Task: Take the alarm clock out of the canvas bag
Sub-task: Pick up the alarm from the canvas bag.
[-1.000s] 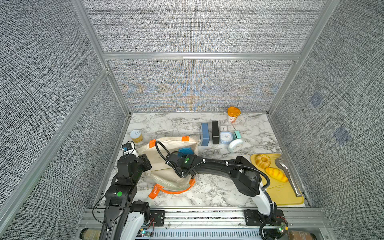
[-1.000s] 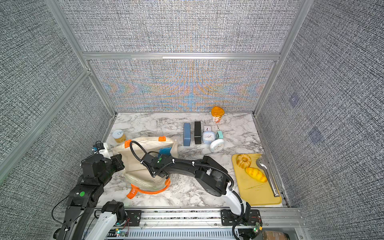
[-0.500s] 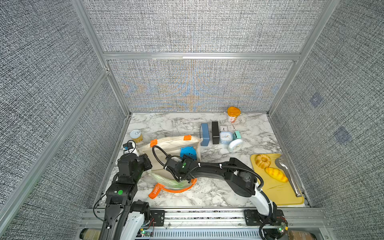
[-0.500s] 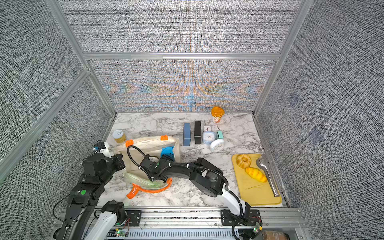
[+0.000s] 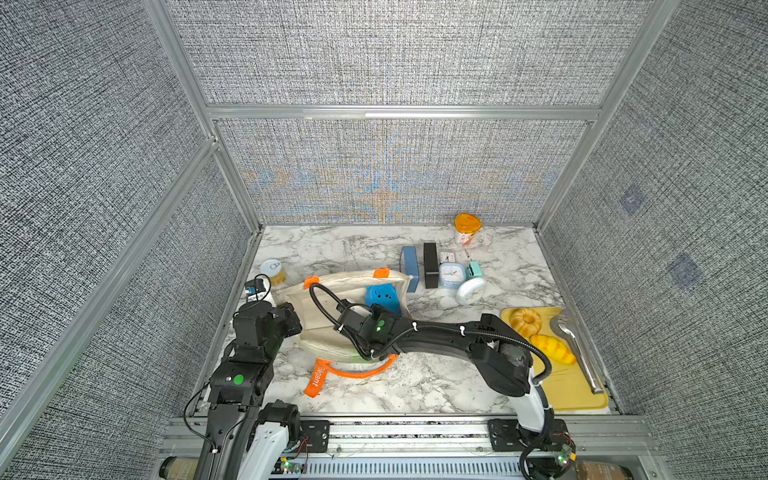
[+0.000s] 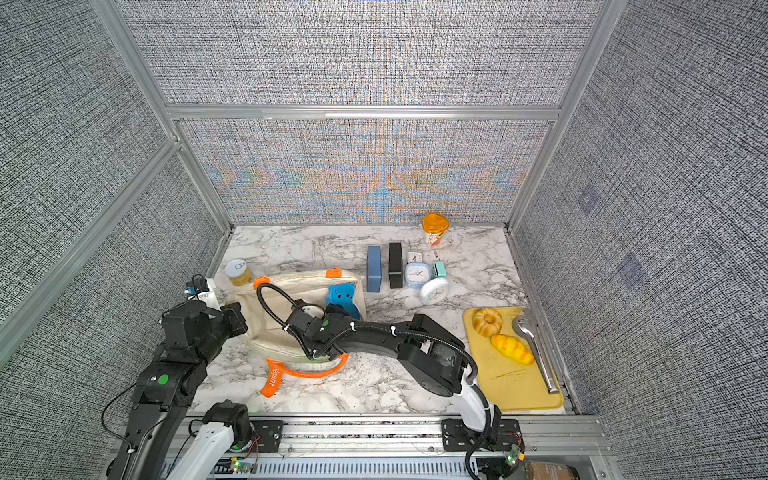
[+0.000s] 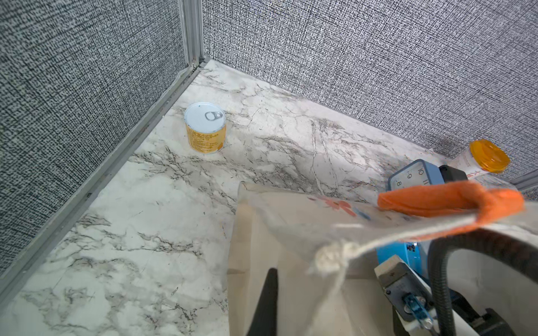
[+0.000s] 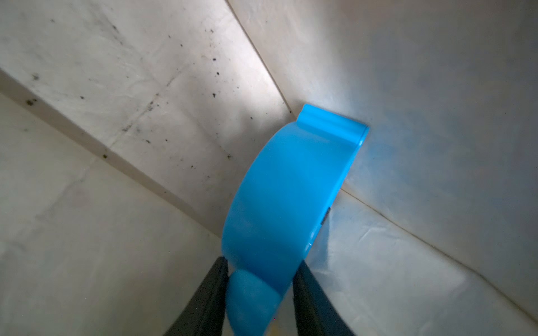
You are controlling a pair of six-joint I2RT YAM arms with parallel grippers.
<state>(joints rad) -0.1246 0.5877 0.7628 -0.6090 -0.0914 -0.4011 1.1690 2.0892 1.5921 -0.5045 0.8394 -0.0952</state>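
Squarely between the jaws, alarm clock (image 8: pixel 279 203)

Inside the canvas bag (image 5: pixel 320 347), the blue alarm clock (image 5: pixel 382 296) is partly hidden behind the right gripper (image 8: pixel 262 261) in both top views. The right wrist view hides its dial and cuts off its lower end. At the bag's rim, fabric veils the left gripper (image 5: pixel 296 324), and only one dark finger (image 7: pixel 267 296) shows, cropped by the picture edge

On the marble tabletop (image 5: pixel 415 386) the canvas bag (image 5: pixel 320 336) lies open, a blue alarm clock (image 5: pixel 384 296) inside; the right arm (image 5: pixel 440 336) reaches in, the left pincer (image 5: pixel 296 323) at its edge.
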